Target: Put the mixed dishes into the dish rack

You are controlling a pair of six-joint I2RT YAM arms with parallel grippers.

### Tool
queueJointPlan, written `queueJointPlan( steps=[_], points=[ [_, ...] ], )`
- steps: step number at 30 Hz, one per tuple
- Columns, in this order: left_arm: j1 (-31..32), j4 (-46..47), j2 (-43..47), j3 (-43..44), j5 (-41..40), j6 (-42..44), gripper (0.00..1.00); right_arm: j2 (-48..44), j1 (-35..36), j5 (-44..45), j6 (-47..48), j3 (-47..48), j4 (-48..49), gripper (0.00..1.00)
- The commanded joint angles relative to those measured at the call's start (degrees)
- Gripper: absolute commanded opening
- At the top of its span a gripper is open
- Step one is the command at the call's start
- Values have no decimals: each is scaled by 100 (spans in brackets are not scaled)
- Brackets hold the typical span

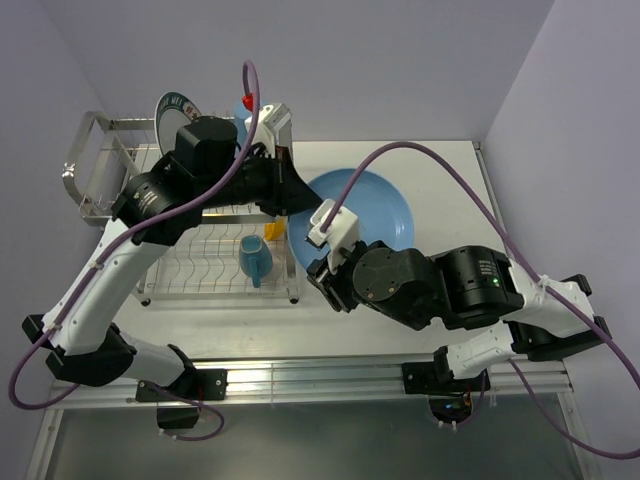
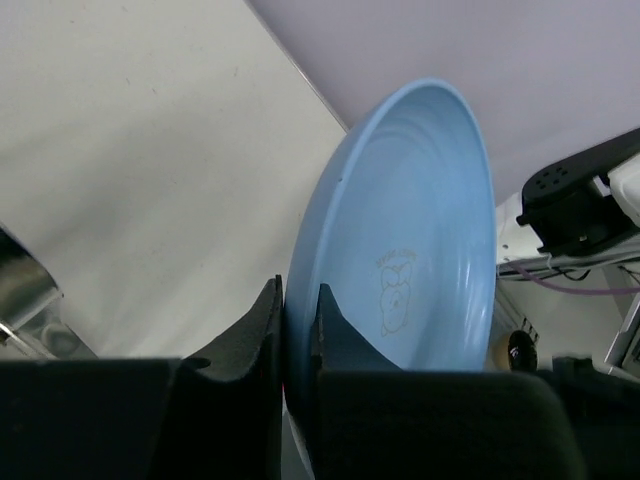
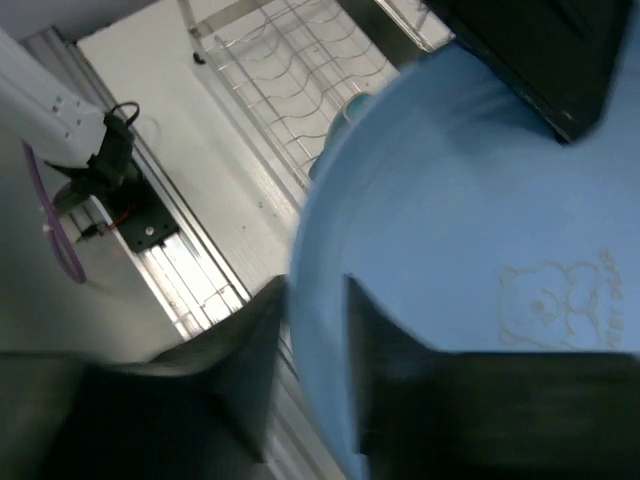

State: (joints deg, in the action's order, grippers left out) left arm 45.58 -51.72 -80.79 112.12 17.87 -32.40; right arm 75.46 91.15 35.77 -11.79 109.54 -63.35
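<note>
A white table (image 1: 450,165) fills a corner between pale lavender walls (image 1: 400,60), one along the far edge and one close on the right. The dish rack (image 1: 215,262) stands on the left half of the table. In it, a white plate with dark patterned rim (image 1: 174,108) stands upright at the far end, and a light blue mug (image 1: 255,258) and a small yellow-orange bowl (image 1: 273,231) sit in the lower tier.

The large plain blue plate (image 1: 372,205) is just right of the rack, tilted on edge above the table centre. The left gripper (image 2: 298,305) is clamped narrow on its rim, and the right gripper (image 3: 315,310) is opening around the near rim. Bare tabletop lies to the right and beyond the plate. An aluminium rail (image 1: 330,378) runs along the near edge.
</note>
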Motion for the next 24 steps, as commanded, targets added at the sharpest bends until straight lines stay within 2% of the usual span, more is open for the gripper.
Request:
queueJointPlan(
  steps=[1, 3, 4, 6, 7, 12, 15, 19, 24],
  points=[
    [82, -66, 450, 205, 42, 515, 0, -523, -45, 861, -209, 164, 33, 48],
    [82, 126, 582, 188, -212, 594, 0, -664, -45, 914, -262, 138, 121, 56],
    [82, 223, 643, 170, -266, 647, 0, -743, -45, 940, -297, 112, 156, 66],
    [82, 460, 872, 66, -458, 761, 0, -989, -45, 1028, -350, 7, 322, 71],
    [82, 688, 942, 39, -503, 797, 0, -1111, -45, 1116, -428, -55, 402, 78],
    [74, 953, 1031, 302, -749, 902, 0, -2174, -45, 1161, -763, -598, 980, 81],
    [74, 1103, 1039, 443, -1056, 1008, 0, -2895, -54, 722, -939, -1142, 1456, 81],
    [74, 1629, 1302, 276, -1933, 1209, 0, -3327, -54, 62, -1228, -1610, 1651, 81],
    [74, 2455, 1645, 179, -3024, 1798, 0, -3599, -45, 105, -1729, -2398, 1764, 81]
  ],
)
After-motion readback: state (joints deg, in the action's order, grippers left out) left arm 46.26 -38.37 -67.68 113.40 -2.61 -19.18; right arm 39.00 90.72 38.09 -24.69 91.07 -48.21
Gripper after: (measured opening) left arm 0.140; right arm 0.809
